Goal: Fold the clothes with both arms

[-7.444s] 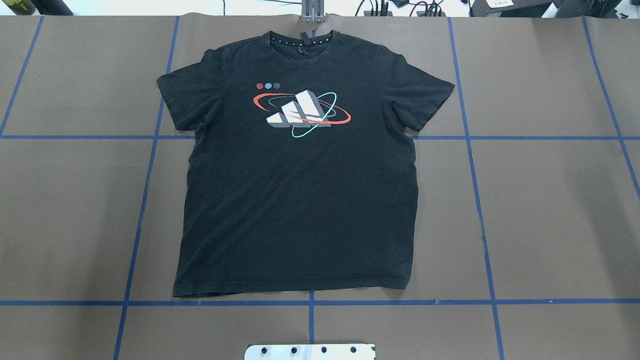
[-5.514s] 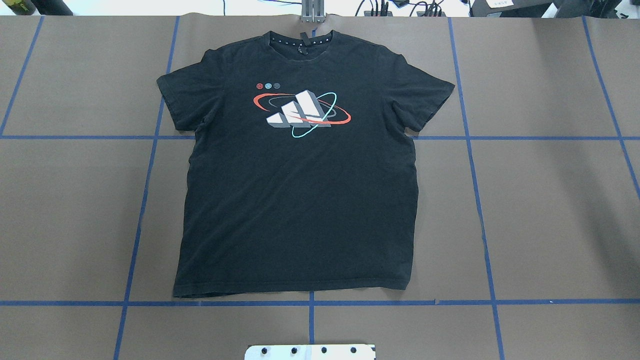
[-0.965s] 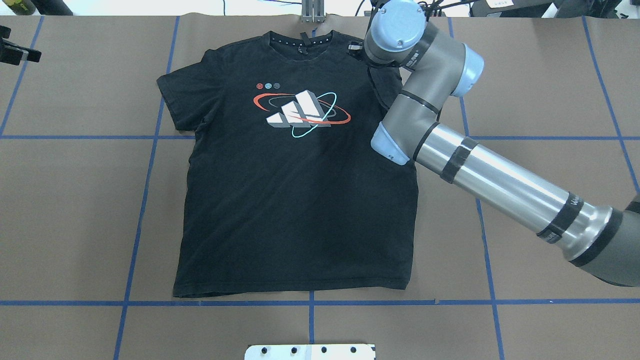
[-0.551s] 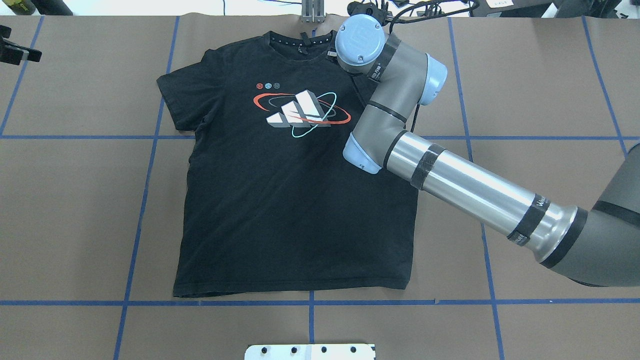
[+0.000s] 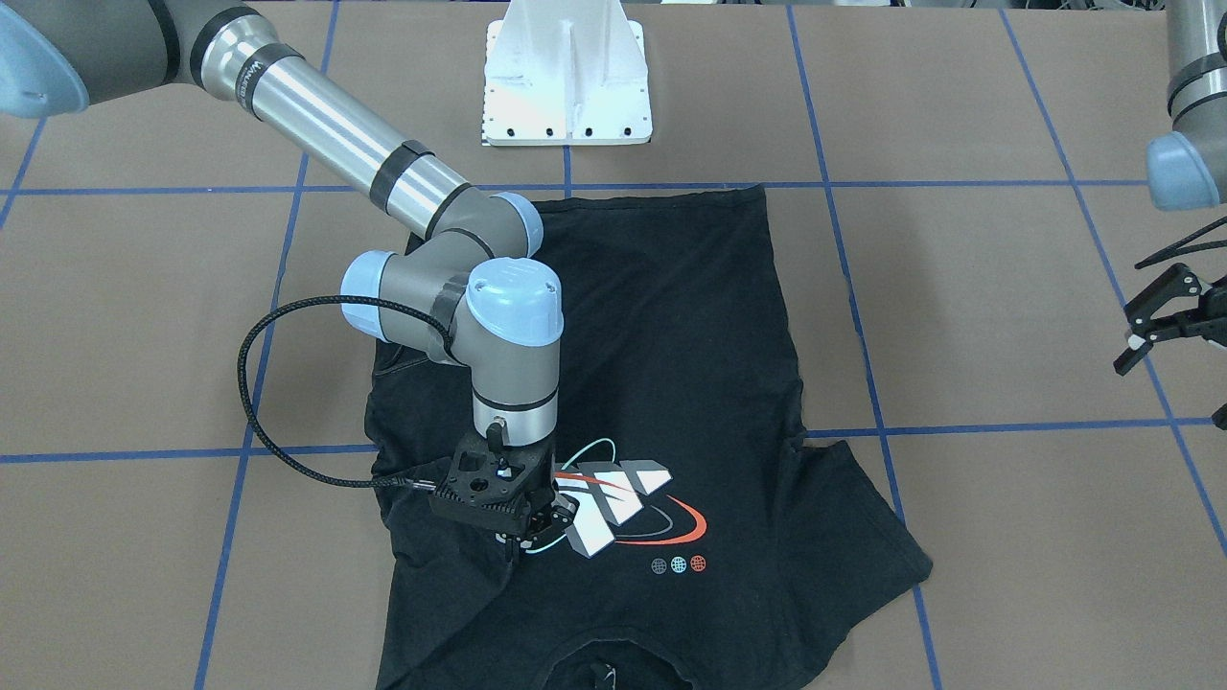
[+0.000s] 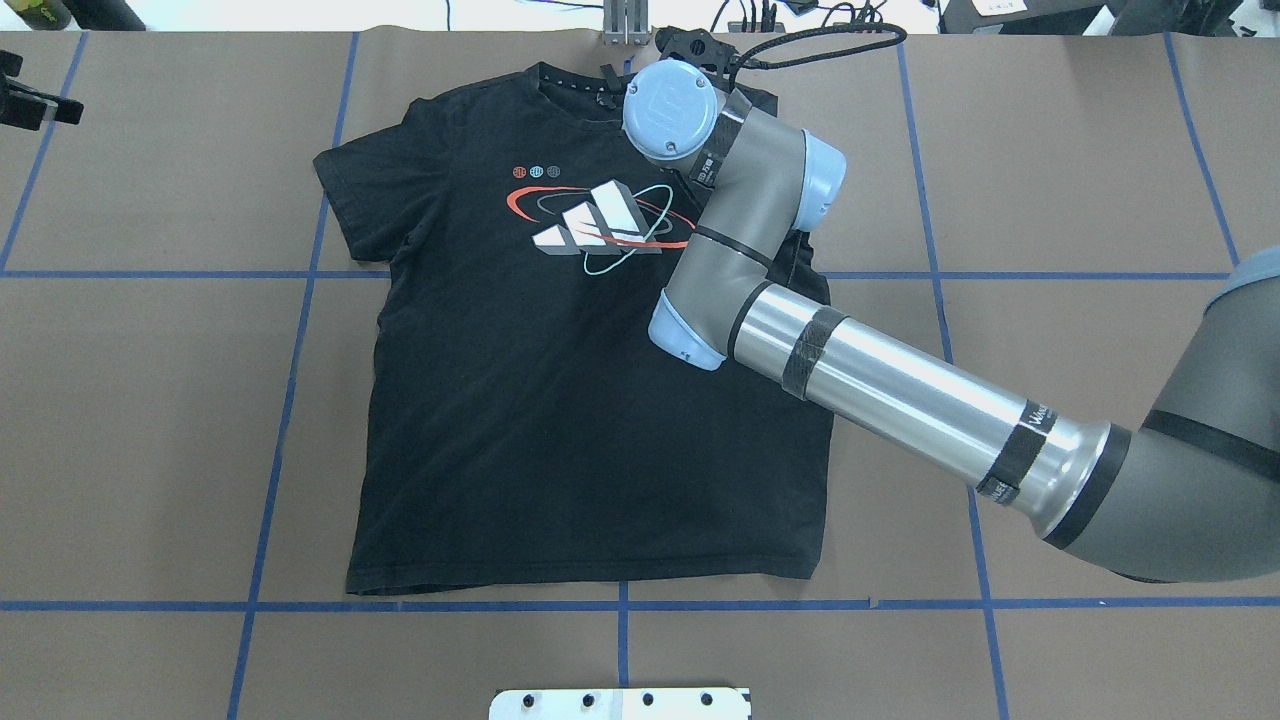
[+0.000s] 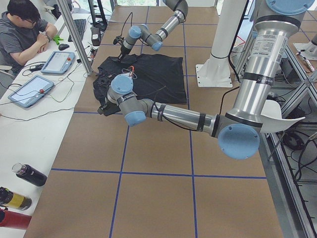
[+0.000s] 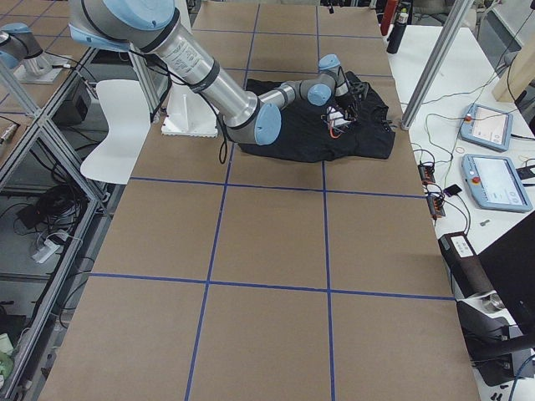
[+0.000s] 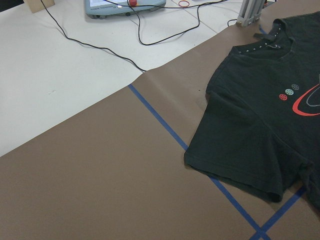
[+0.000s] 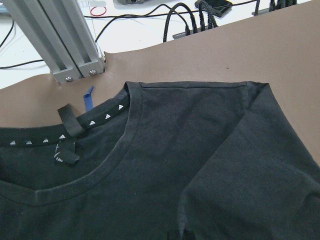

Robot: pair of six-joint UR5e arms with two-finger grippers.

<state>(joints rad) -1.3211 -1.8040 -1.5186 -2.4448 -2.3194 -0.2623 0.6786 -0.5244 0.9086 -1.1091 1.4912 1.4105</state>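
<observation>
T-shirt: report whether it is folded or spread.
Mostly spread: the T-shirt lies print up; only the sleeve by the right gripper is folded in.

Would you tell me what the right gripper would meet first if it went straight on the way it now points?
The T-shirt: the right gripper points down at a slant beside the print, apparently pinching the folded-over sleeve, so it would press into the shirt's body first, then the table beneath.

Matt black cloth T-shirt lies on matt brown paper.
</observation>
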